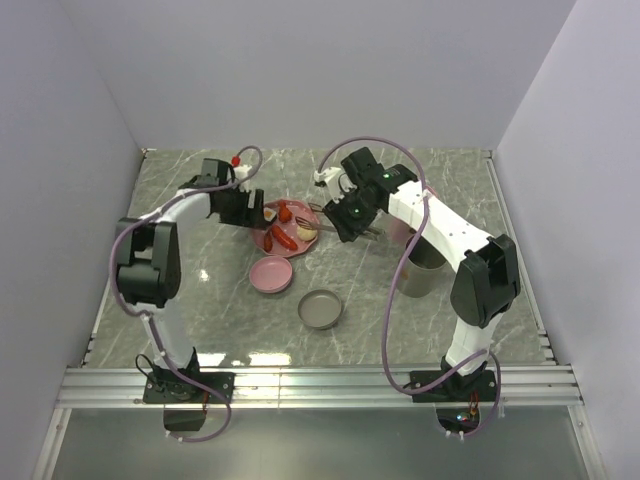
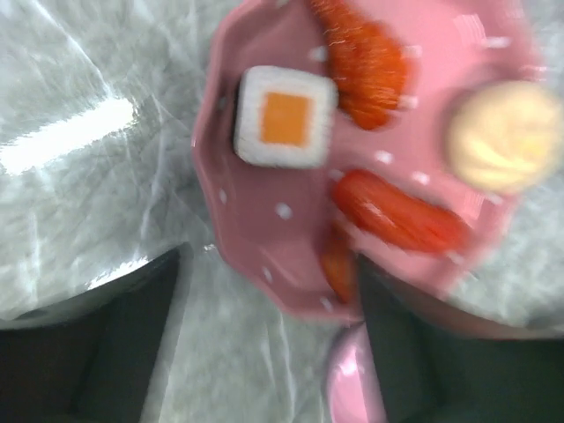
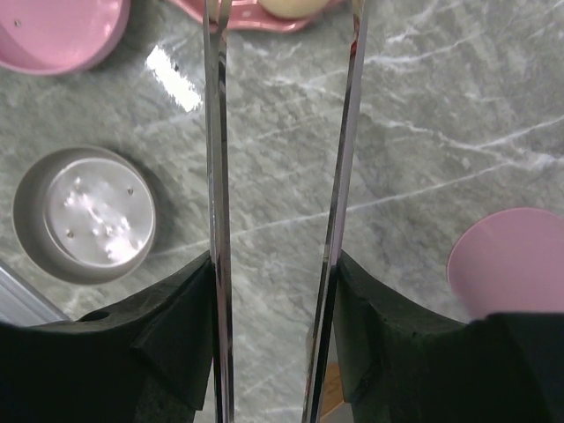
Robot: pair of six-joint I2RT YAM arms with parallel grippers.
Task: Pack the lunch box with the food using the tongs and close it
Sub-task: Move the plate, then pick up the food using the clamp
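Note:
The food lies on a flat pink dotted plate: a sushi roll, red sausages and a beige ball. My left gripper hovers open over the plate's left rim, holding nothing. One dark finger is over the table and the other is beside the plate edge. My right gripper is part open around the silver tongs. Their two arms stand apart and point at the plate. The olive-grey tub and the pink tub stand by the right arm.
A pink lid and a grey lid lie on the marble table in front of the plate. Both show in the right wrist view too, the pink lid and the grey lid. Walls enclose the table on three sides.

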